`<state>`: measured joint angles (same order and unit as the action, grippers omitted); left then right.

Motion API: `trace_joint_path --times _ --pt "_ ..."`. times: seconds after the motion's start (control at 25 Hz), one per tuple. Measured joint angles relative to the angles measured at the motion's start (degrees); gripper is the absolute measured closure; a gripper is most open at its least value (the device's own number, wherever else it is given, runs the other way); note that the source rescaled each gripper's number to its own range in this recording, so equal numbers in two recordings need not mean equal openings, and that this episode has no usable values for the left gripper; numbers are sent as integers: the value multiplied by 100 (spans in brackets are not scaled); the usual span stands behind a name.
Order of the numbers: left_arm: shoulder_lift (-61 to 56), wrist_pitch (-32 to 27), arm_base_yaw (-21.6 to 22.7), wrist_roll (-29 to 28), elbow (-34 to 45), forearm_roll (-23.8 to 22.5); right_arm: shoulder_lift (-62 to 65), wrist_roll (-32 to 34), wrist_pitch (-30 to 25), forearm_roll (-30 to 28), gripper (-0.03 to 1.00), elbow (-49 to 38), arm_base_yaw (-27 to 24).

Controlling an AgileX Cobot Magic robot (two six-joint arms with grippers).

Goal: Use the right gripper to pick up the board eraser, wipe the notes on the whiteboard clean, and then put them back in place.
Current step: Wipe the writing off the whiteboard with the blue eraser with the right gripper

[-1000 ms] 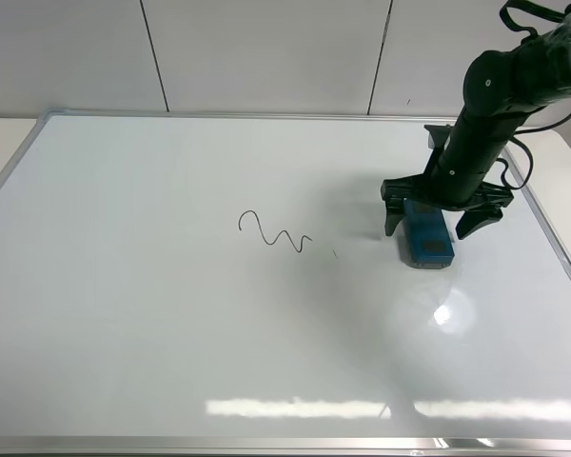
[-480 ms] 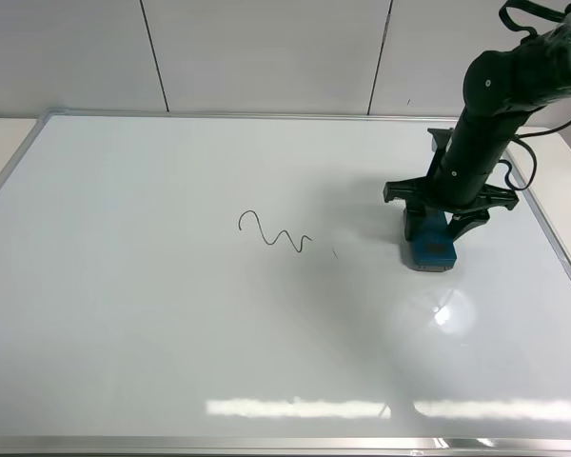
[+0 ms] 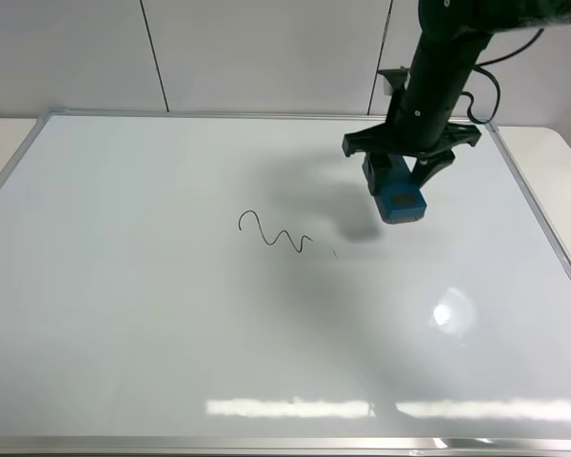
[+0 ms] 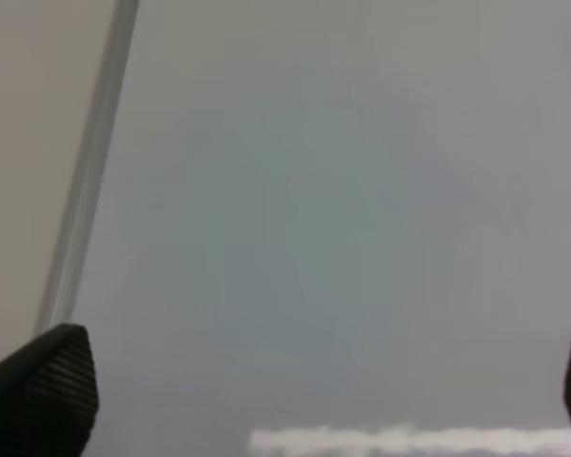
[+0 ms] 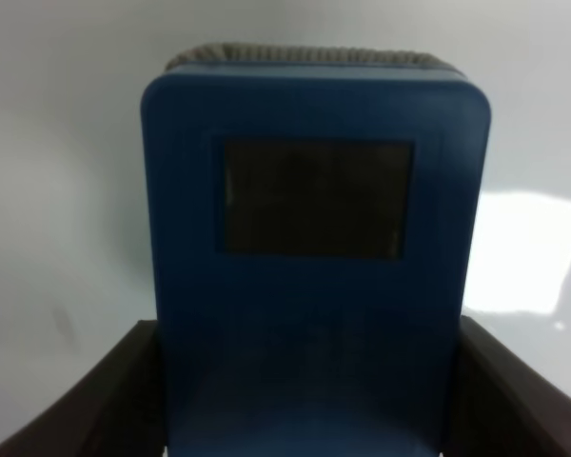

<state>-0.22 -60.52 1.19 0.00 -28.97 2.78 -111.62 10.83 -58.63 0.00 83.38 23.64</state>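
Note:
My right gripper [image 3: 397, 168] is shut on the teal-blue board eraser [image 3: 397, 193] and holds it lifted above the whiteboard [image 3: 133, 324], right of centre near the far edge. In the right wrist view the eraser [image 5: 314, 257] fills the frame between the two fingers [image 5: 105, 400], grey felt at its far end. The notes [image 3: 274, 234], a black wavy line with a tiny dash [image 3: 335, 253] beside it, lie on the board to the left of the eraser and nearer the camera. My left gripper [image 4: 305, 381] is open over bare board beside the frame [image 4: 86, 181].
The whiteboard's silver frame [image 3: 542, 224] runs along the right side, with white table beyond it. A white panelled wall [image 3: 266, 52] stands behind the board. Light glare spots [image 3: 452, 312] lie on the board's near right.
My right gripper closed on the eraser, lifted it off the board and carried it up and to the left, toward the far edge. The notes are unchanged.

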Motion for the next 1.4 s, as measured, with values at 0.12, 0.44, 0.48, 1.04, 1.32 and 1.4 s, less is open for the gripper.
trace_joint_path --times 0.12,0.44,0.48,1.04,1.32,1.4 --pt "0 0 0 0 0 0 -140 -251 -267 0 96 577 308" --pt "0 0 0 0 0 0 -1046 -934 -933 49 96 1880 1124" --pt "0 0 0 0 0 0 -1159 -1017 -946 50 96 1975 1232" --pt "0 0 0 0 0 0 -2527 -1729 -888 83 96 2863 1946" --pt "0 0 0 0 0 0 -2610 -1835 -951 42 96 2934 2002" --pt "0 0 0 0 0 0 -2619 -1862 -957 -47 96 2944 2075"
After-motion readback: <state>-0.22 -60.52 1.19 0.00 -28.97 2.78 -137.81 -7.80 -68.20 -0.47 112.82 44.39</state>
